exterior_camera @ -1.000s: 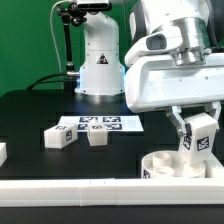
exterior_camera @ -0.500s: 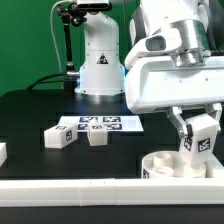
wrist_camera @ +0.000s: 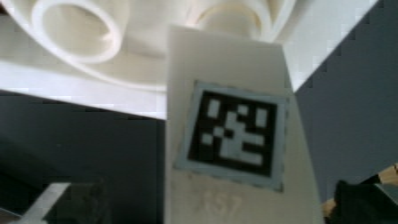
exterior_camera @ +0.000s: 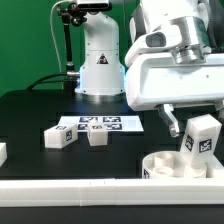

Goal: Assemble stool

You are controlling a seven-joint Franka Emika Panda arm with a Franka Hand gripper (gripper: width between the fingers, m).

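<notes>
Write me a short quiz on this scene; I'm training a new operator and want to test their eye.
1. True or false: the tagged leg over the seat lies flat on its side.
2. The marker board is on the seat's: A, exterior view's left; B, exterior view's right; C, top.
3. How many loose legs sit at the marker board's front edge?
Key: 1 false; 2 A; 3 two.

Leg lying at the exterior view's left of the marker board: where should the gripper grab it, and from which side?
I'd take the leg across its middle, on its two long side faces, coming straight down from above. It lies flat on the table with those sides free; the next leg lies apart from it. Turn the jaws to match its slant.
</notes>
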